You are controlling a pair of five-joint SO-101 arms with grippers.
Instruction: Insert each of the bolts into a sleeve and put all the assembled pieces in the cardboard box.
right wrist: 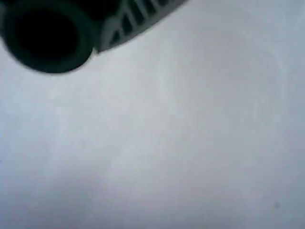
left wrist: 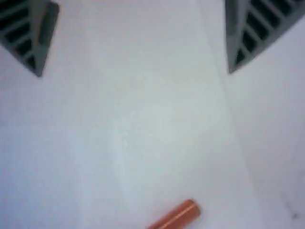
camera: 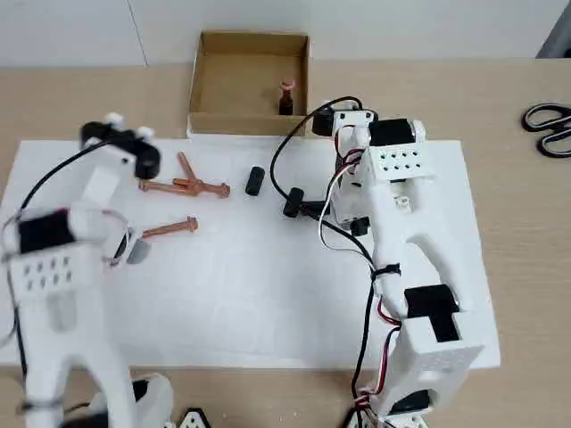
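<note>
**Left gripper** [camera: 132, 248]: the claw is spread wide, its fingers [left wrist: 28, 33] well apart above the white sheet [camera: 241, 294]. A single bolt [camera: 169, 228] lies just to its right.

**Right gripper** [camera: 302, 207]: it pinches the held sleeve [camera: 292, 202], a black tube, over the far centre of the sheet.

**Loose parts:** the loose sleeve [camera: 255, 181] lies just left of the held one. The crossed bolts [camera: 186, 185] lie farther left.

**Cardboard box** [camera: 214, 85]: it sits at the far centre, with one assembled piece [camera: 285, 98] standing upright by its right wall.

**Scissors** [camera: 549, 125]: they lie far right on the table.
</note>
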